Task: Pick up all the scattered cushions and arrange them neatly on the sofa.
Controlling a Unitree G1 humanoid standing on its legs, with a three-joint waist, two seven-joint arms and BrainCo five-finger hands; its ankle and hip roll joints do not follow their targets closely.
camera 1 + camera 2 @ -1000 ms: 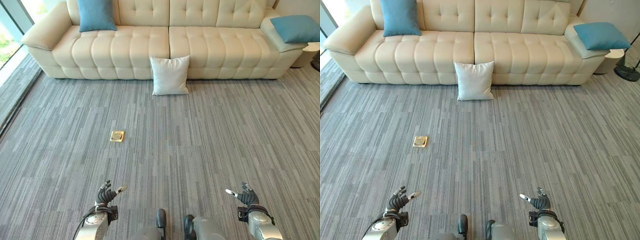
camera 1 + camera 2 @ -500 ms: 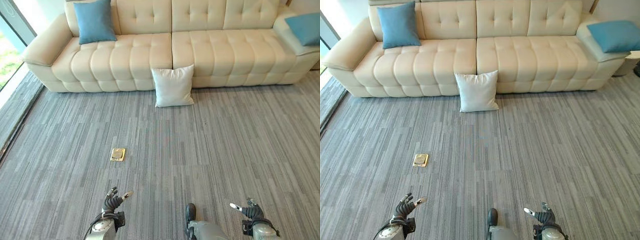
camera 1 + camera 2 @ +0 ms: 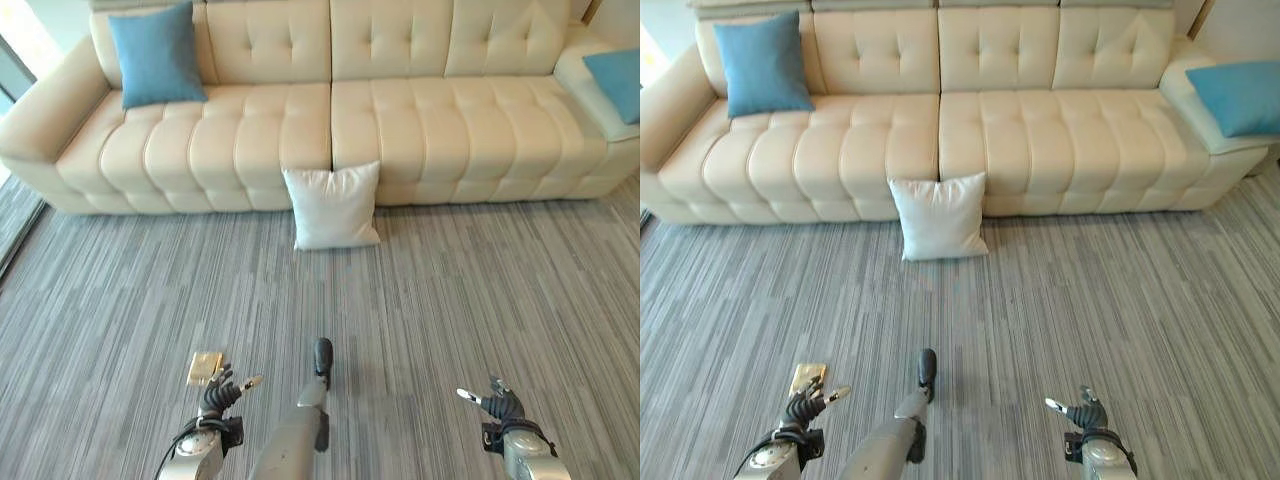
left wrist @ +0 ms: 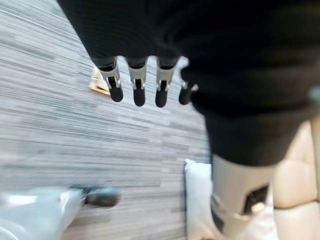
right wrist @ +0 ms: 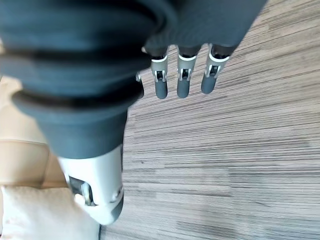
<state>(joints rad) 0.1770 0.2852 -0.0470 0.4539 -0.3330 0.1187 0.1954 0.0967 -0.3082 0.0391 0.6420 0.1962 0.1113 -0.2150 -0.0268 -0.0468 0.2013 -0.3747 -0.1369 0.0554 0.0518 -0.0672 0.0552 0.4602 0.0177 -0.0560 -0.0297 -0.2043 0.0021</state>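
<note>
A long cream tufted leather sofa stands at the back. A square white cushion sits on the grey striped carpet, leaning on the sofa's front, in the middle. A blue cushion rests on the left seat, another blue cushion on the right arm. A small brass floor plate lies near the left hand.

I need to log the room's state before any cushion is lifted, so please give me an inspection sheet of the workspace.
Surface: grey striped carpet; cream tufted sofa along the far side.
Job's things: white cushion on the floor, leaning against the sofa front; blue cushion upright on the seat at the robot's left end; second blue cushion on the right armrest.
Clutter: brass floor plate near the left hand.
Hands: left hand and right hand low, open, holding nothing.
Cables: nothing seen.
Surroundings: window at the left edge, wall behind the sofa.
</note>
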